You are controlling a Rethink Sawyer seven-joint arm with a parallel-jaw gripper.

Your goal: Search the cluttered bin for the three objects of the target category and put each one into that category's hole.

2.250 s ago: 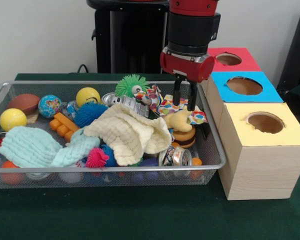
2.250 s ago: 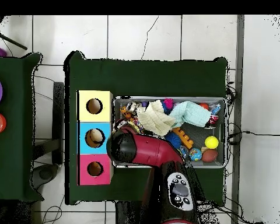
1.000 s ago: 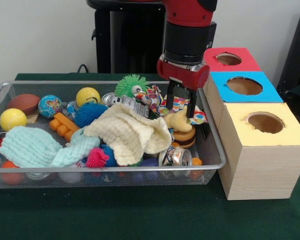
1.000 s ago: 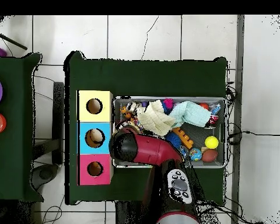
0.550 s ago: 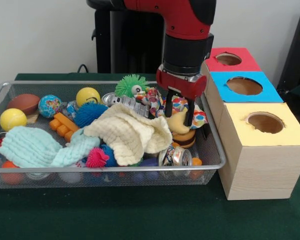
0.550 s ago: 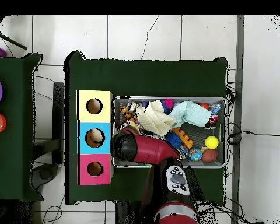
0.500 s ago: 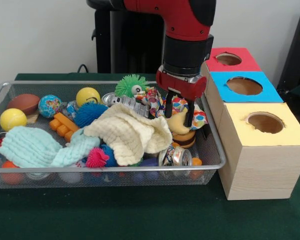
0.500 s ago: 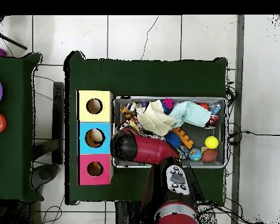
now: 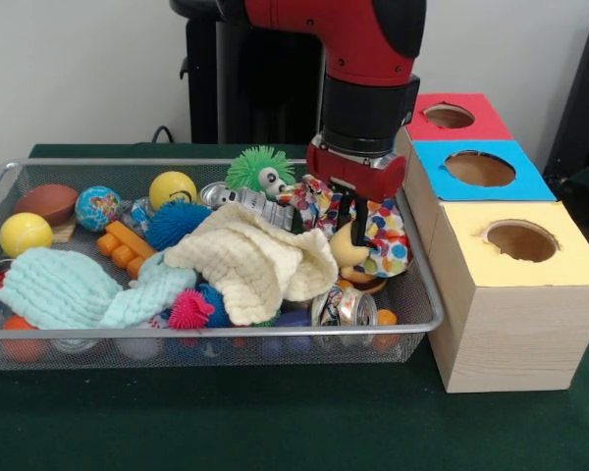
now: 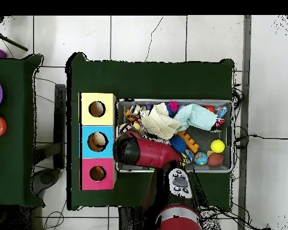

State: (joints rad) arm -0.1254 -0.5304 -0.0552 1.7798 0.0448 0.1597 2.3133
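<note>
Gripper (image 9: 347, 218) of mine grips the polka-dot multicoloured cloth (image 9: 383, 240), bunched at three o'clock in the silver wire-mesh basket (image 9: 424, 285), ready for lifting.

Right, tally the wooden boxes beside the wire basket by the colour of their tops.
Red-topped box: 1
Blue-topped box: 1
Yellow-topped box: 1
Total: 3
</note>
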